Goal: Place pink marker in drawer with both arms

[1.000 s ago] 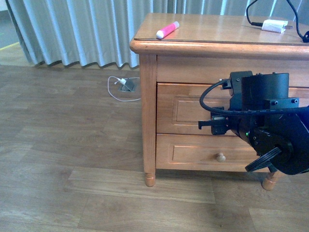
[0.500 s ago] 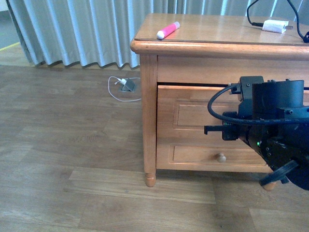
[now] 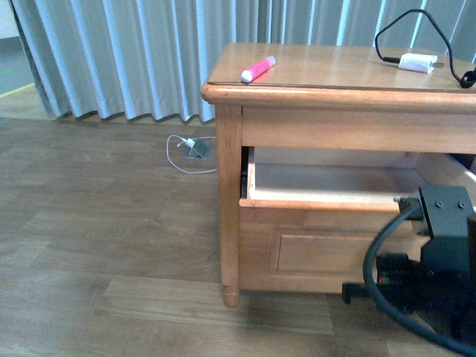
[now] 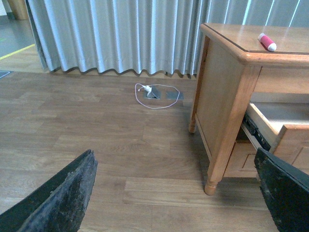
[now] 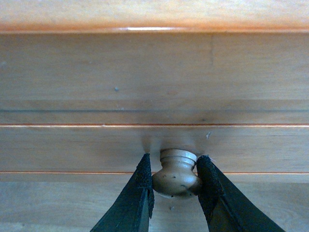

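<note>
- While the wide honey-coloured wooden drawer (image 3: 320, 199) stands open in the front view, the short, thick hot-pink marker (image 3: 257, 68) lies on the wooden cabinet surface (image 3: 335, 52). It is near the front left corner, well apart from the white charger plug (image 3: 416, 62).
- Only part of the black right arm (image 3: 435, 279) shows low at the side there, and its claw is hidden.
- In the left wrist view, the left claw (image 4: 174, 193) is spread wide and holds nothing, above the wood floor (image 4: 96, 125). The pink marker (image 4: 266, 42) sits up on top, and the open drawer (image 4: 270, 121) is cut off at the edge.
- In the right wrist view, the right claw (image 5: 175, 186) is pinched on the round wooden knob (image 5: 176, 175), with a pad touching each side.
- I think the opening step is nearly done. Next, the left claw must go up to the pink marker and close round its middle.
- Whether anything lies at the drawer's hidden right end is hard to tell.
</note>
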`<state>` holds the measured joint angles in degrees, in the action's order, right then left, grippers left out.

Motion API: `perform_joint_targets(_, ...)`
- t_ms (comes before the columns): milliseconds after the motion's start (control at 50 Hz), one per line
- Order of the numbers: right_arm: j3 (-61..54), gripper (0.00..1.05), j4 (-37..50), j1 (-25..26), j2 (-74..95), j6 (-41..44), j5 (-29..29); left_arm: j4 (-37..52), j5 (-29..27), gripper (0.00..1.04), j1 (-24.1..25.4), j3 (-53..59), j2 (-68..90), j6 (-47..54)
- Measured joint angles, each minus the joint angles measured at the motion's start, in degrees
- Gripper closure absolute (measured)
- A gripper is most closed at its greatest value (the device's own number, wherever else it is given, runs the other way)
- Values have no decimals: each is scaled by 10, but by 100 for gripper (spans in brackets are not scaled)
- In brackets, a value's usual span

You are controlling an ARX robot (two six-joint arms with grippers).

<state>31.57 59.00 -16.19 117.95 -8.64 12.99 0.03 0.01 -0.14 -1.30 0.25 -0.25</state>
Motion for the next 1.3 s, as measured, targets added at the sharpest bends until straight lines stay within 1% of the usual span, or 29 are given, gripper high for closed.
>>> perform_joint_targets(120, -55, 80, 34, -10, -18, -3, 5, 0, 0, 6, 0, 0, 0, 0)
perform_joint_targets(160, -69, 73, 42, -12, -23, -4, 5, 0, 0, 6, 0, 0, 0, 0)
perform_joint_targets(240, -87, 62, 47, -16, -35, -6, 4, 0, 0, 6, 0, 0, 0, 0)
perform_joint_targets(380, -122, 41, 39, -19, -82, -11, 1, 0, 0, 6, 0, 0, 0, 0)
perform_joint_targets(400, -134, 36, 27, -19, -106, -18, -6, 0, 0, 6, 0, 0, 0, 0)
perform_joint_targets(420, -137, 34, 23, -18, -114, -21, -10, 0, 0, 6, 0, 0, 0, 0)
perform_joint_targets(460, -151, 27, 6, -15, -145, -28, -18, 0, 0, 6, 0, 0, 0, 0)
perform_joint_targets(540, -175, 11, -52, 2, -227, -37, -45, 0, 0, 6, 0, 0, 0, 0)
perform_joint_targets(580, -183, 6, -85, 13, -267, -42, -59, 0, 0, 6, 0, 0, 0, 0)
perform_joint_targets(660, -191, 9, -154, 32, -347, -42, -82, 0, 0, 6, 0, 0, 0, 0)
perform_joint_targets(740, -195, 8, -233, 49, -436, -38, -101, 0, 0, 6, 0, 0, 0, 0)
perform_joint_targets(900, -185, 8, -435, 81, -650, -26, -148, 0, 0, 6, 0, 0, 0, 0)
perform_joint_targets(1040, -156, 8, -585, 98, -811, -16, -177, 0, 0, 6, 0, 0, 0, 0)
perform_joint_targets(1220, -132, 8, -725, 104, -948, -9, -213, 0, 0, 6, 0, 0, 0, 0)
perform_joint_targets(1300, -130, 8, -763, 113, -986, -19, -226, 0, 0, 6, 0, 0, 0, 0)
